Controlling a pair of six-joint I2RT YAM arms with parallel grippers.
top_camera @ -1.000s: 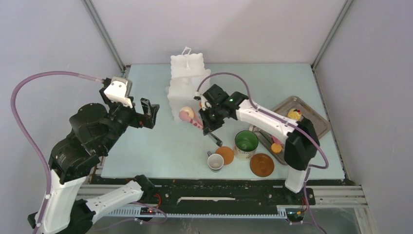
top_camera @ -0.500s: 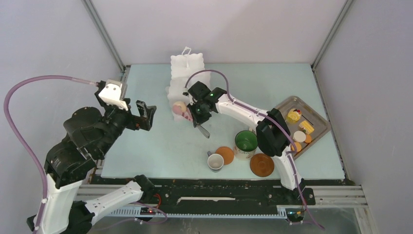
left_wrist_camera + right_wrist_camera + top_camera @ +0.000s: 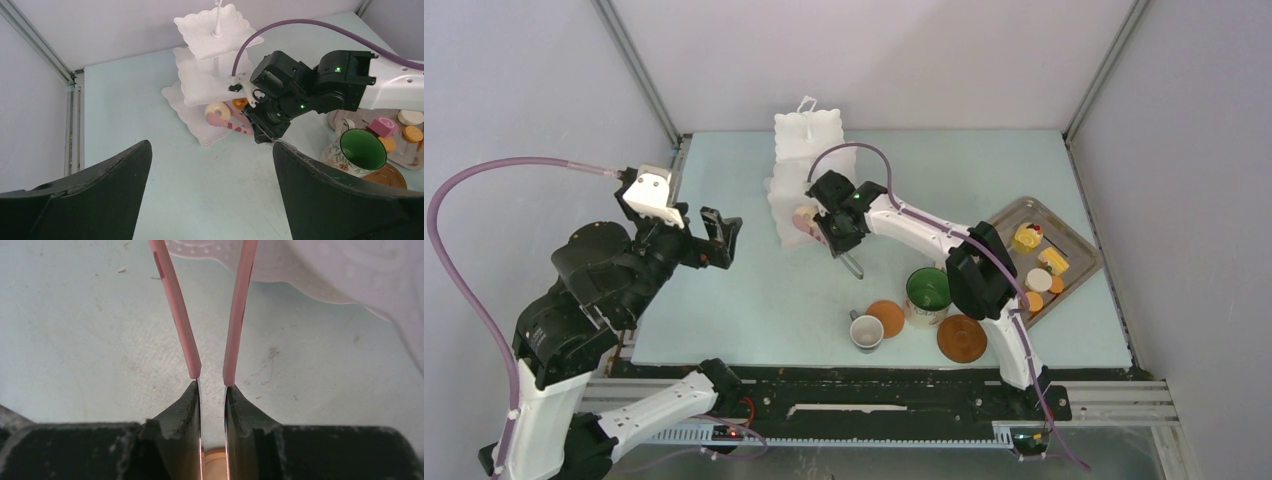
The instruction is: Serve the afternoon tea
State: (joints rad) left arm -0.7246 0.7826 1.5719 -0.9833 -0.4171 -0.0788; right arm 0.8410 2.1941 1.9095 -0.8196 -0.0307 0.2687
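Note:
The white three-tier stand [image 3: 809,150] stands at the back centre and also shows in the left wrist view [image 3: 210,30]. My right gripper [image 3: 839,225] is opening on the pinkish tongs [image 3: 172,305] next to its bottom tier. The tong tips have let go of a white doughnut [image 3: 218,110] on that tier, beside an orange pastry [image 3: 240,103]. In the right wrist view the tong arms are spread and the doughnut is out of view. My left gripper [image 3: 724,237] is open and empty, raised at the left. White cup [image 3: 866,331], orange round [image 3: 886,318], green-lined mug [image 3: 929,293] and brown saucer [image 3: 962,338] sit near the front.
A grey metal tray [image 3: 1014,210] at the right holds several pastries, among them a yellow one [image 3: 1027,236] and a pink cake [image 3: 382,125]. The right arm stretches across the table's middle. Grey walls close in the table on three sides.
My right gripper has lowered the tongs and doughnut to the stand's bottom tier. My left arm has shifted slightly left.

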